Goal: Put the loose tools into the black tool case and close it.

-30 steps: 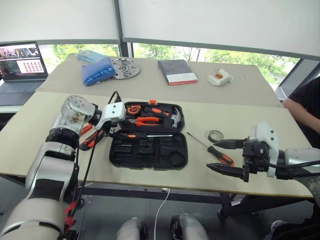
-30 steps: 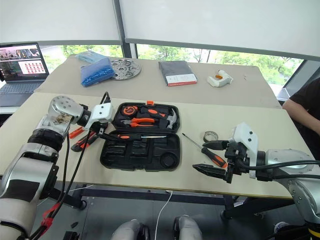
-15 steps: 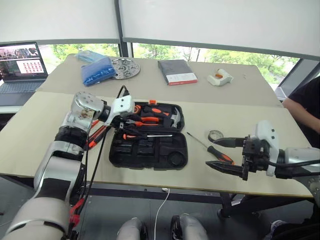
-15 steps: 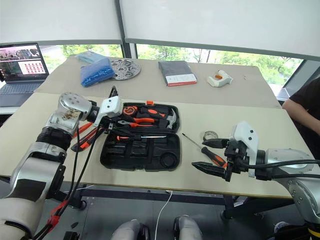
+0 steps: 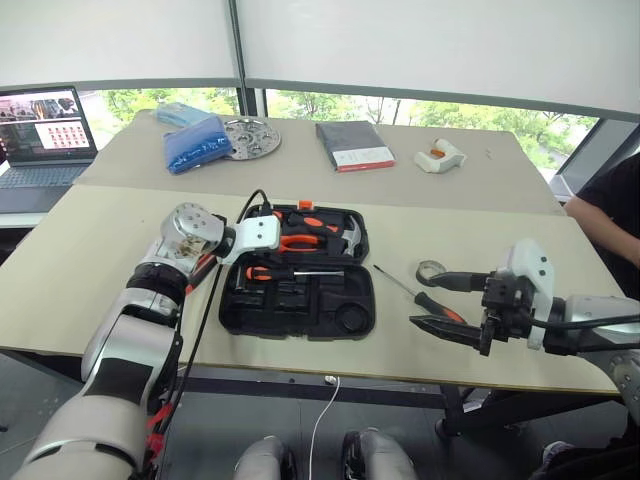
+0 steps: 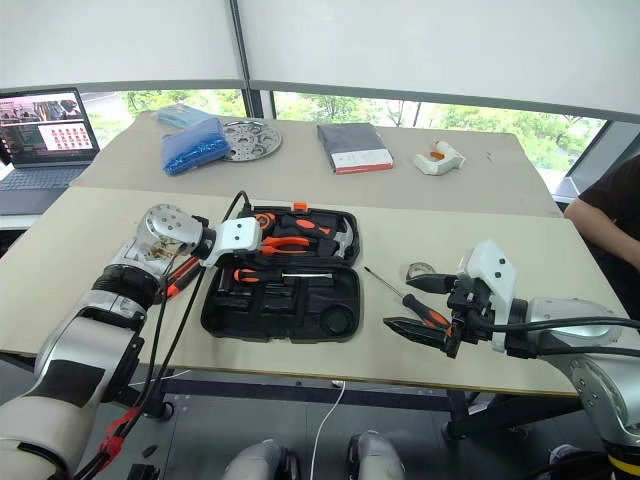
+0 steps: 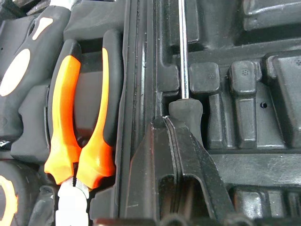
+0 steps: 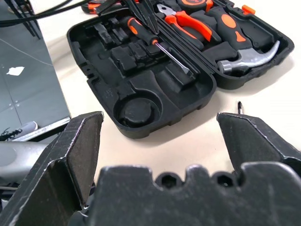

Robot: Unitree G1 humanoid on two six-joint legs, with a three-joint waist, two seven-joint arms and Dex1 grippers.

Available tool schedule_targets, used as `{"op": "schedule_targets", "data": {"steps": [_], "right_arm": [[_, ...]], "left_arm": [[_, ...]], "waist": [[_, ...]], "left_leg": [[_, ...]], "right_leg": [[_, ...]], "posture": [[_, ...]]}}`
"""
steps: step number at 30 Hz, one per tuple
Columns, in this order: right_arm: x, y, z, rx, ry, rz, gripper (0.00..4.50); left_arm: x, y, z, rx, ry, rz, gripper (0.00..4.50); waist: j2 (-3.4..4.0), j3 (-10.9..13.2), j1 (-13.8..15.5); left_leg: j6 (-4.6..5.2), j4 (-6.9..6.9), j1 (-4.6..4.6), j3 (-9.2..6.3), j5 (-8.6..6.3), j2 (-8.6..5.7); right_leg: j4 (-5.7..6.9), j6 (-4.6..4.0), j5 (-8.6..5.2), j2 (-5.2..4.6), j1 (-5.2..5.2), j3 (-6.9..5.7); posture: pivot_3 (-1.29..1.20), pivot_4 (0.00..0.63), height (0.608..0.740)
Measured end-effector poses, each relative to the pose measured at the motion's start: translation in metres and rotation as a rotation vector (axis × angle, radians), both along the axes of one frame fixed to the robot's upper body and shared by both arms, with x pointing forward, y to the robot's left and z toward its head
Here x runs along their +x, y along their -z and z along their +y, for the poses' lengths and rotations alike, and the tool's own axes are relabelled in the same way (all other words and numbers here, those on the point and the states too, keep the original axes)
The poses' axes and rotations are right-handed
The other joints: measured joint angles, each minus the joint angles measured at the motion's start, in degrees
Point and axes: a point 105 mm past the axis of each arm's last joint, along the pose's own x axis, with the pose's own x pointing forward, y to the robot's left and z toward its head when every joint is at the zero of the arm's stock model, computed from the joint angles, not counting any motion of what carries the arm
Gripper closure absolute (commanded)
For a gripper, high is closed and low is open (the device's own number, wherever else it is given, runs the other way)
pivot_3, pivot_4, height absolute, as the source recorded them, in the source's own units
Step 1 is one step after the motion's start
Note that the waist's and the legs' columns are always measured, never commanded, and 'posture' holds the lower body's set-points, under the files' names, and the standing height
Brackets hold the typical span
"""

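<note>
Screwdriver, stiff, light and slick-shafted, lies in the open black tool case; left gripper has its jaws pressed together at its handle, the best hold. Right gripper hangs agape near another screwdriver.

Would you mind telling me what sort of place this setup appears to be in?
Probably an office or lab workroom: pale tables pushed together beside large windows with roller blinds, and an open laptop at one side.
</note>
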Motion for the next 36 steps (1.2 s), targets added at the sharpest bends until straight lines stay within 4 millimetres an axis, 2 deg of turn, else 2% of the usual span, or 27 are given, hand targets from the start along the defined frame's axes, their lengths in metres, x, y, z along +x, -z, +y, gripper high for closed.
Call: {"op": "schedule_targets", "data": {"steps": [8, 12, 15, 18, 20, 25, 29, 31, 34, 36], "right_arm": [[0.000, 0.004, -0.003, -0.008, 0.013, 0.010, 0.00], [0.002, 0.007, -0.006, -0.027, 0.034, 0.010, 0.00], [0.002, 0.015, -0.015, -0.050, 0.082, 0.031, 0.00], [0.002, 0.020, -0.034, -0.062, 0.202, 0.041, 0.00], [0.001, 0.021, -0.044, -0.057, 0.263, 0.043, 0.00], [-0.004, 0.040, -0.057, -0.086, 0.351, 0.074, 0.00], [0.005, 0.055, -0.059, -0.093, 0.377, 0.077, 0.00], [0.012, 0.061, -0.057, -0.093, 0.377, 0.078, 0.00], [0.029, 0.073, -0.054, -0.079, 0.385, 0.089, 0.00], [0.033, 0.086, -0.056, -0.082, 0.394, 0.119, 0.41]], "left_arm": [[-0.001, -0.009, -0.002, -0.111, -0.034, 0.098, 4.45], [0.000, -0.028, -0.006, -0.221, -0.044, 0.130, 4.45], [-0.006, -0.053, -0.011, -0.353, -0.030, 0.193, 3.78], [-0.032, -0.083, -0.011, -0.473, 0.040, 0.230, 2.66], [-0.045, -0.086, -0.009, -0.502, 0.044, 0.239, 1.78], [-0.078, -0.074, -0.011, -0.506, 0.064, 0.295, 0.11], [-0.094, -0.079, -0.015, -0.499, 0.117, 0.310, 0.11], [-0.096, -0.079, -0.015, -0.485, 0.128, 0.297, 0.11], [-0.099, -0.069, -0.016, -0.440, 0.140, 0.283, 0.11], [-0.101, -0.063, -0.016, -0.424, 0.139, 0.299, 0.00]], "waist": [[-0.01, 0.0, 0.0], [-0.01, 0.0, 0.1], [-0.01, 0.0, 0.1], [0.02, 0.0, -0.2], [0.04, 0.0, -0.5], [0.06, 0.0, -0.4], [0.09, 0.0, -0.3], [0.17, 0.0, -0.3], [0.20, 0.0, -0.6], [0.24, 0.0, -0.5]], "left_leg": [[0.01, 0.01, -0.11, -0.01, 0.00, 0.00], [0.02, 0.02, -0.13, -0.01, -0.01, -0.01], [0.02, 0.02, -0.16, -0.03, -0.01, -0.01], [0.00, 0.02, -0.09, -0.03, 0.00, -0.01], [-0.02, 0.01, -0.01, -0.03, 0.00, 0.00], [-0.09, 0.00, 0.11, -0.04, 0.03, 0.00], [-0.17, 0.00, 0.15, -0.06, -0.01, 0.00], [-0.14, -0.01, 0.20, -0.06, 0.01, 0.00], [-0.12, -0.03, 0.23, -0.06, 0.03, 0.00], [-0.14, -0.04, 0.17, -0.05, 0.04, 0.00]], "right_leg": [[-0.02, 0.00, 0.00, 0.05, -0.06, -0.05], [-0.03, 0.01, 0.00, 0.05, -0.06, -0.05], [-0.03, 0.02, -0.01, 0.06, -0.07, -0.07], [0.02, 0.09, -0.05, 0.04, -0.07, 0.03], [0.05, 0.09, -0.05, 0.05, -0.02, 0.07], [0.07, 0.18, -0.02, 0.03, 0.08, 0.11], [0.06, 0.29, 0.05, 0.03, 0.09, 0.16], [0.07, 0.29, 0.05, 0.06, 0.12, 0.19], [0.08, 0.26, 0.03, 0.10, 0.13, 0.21], [0.08, 0.18, -0.02, 0.12, 0.10, 0.18]], "posture": [[0.00, 0.150, 0.718], [0.00, 0.150, 0.718], [0.00, 0.150, 0.718], [0.00, 0.150, 0.718], [0.00, 0.150, 0.718], [0.00, 0.150, 0.718], [0.00, 0.150, 0.718], [0.00, 0.150, 0.718], [0.00, 0.150, 0.718], [0.00, 0.150, 0.718]]}}
